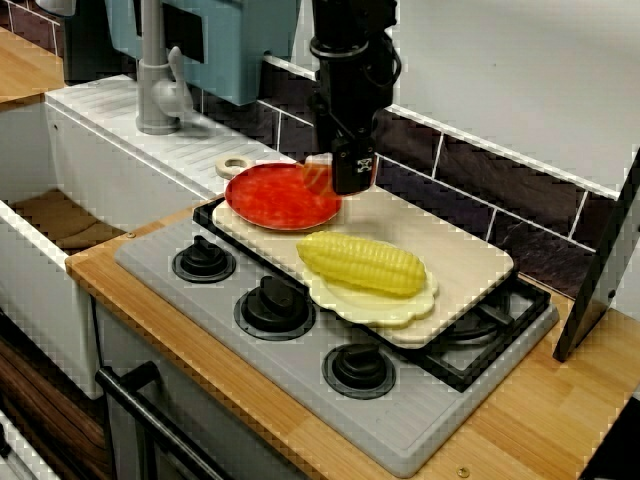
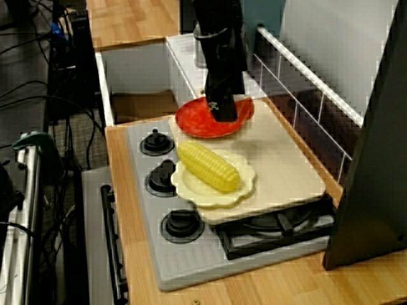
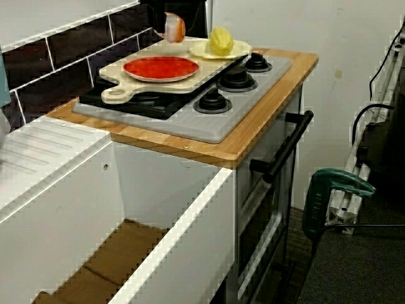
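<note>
A toy kitchen counter, shown from the front, from the side and from the sink end. A pale wooden cutting board (image 1: 465,255) lay flat across the burners of a grey toy stove (image 1: 190,310), apparently as a level surface for the dishes, with its round handle poking out toward the sink. At the handle end of the cutting board sat a shallow red plate (image 1: 270,200), with nothing on it. Nearer the front edge of the cutting board, a pale yellow scalloped plate (image 1: 350,303) held a yellow corn cob (image 1: 362,263), which lay on its side and looked steadied by the dish against rolling. A black robot gripper (image 1: 348,186) hung straight down over the back edge of the cutting board, at the far rim of the red plate. Pressed against its tip, on the side toward the sink, was a small orange-and-white piece (image 1: 317,178), too blurred to identify. In the view from the sink end, this piece (image 3: 173,27) appeared low over the back of the cutting board. The fingers were hidden behind the gripper body and the piece, so I could not tell whether the jaws were apart or clamped, or whether the piece was truly held.
</note>
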`<state>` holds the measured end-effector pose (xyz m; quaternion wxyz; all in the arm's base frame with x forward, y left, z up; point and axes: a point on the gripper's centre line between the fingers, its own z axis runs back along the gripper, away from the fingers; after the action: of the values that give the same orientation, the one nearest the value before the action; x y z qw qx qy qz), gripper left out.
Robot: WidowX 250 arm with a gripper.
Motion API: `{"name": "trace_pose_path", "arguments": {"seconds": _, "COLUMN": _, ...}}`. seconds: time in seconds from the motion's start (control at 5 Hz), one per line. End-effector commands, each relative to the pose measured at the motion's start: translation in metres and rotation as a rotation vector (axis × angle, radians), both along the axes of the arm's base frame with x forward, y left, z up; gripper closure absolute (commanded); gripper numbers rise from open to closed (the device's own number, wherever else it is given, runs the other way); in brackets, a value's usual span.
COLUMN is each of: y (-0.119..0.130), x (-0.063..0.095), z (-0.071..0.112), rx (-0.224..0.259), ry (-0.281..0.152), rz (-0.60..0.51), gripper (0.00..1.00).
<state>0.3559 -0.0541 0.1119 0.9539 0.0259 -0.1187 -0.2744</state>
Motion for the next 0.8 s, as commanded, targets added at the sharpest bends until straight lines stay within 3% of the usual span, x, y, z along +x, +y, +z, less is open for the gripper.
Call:
{"name": "trace_pose_path", "arguments": {"seconds": 0.0, "y": -0.028, "x": 0.015, "z": 0.022, "rx": 0.016, "ry": -0.145, "rz": -0.118, "gripper": 1.0}}
{"name": "trace_pose_path", "arguments": {"seconds": 0.6, "y": -0.055, "x": 0.029, "z": 0.005, "rx": 0.076, "ry": -0.127, "rz": -0.182, "gripper": 1.0}}
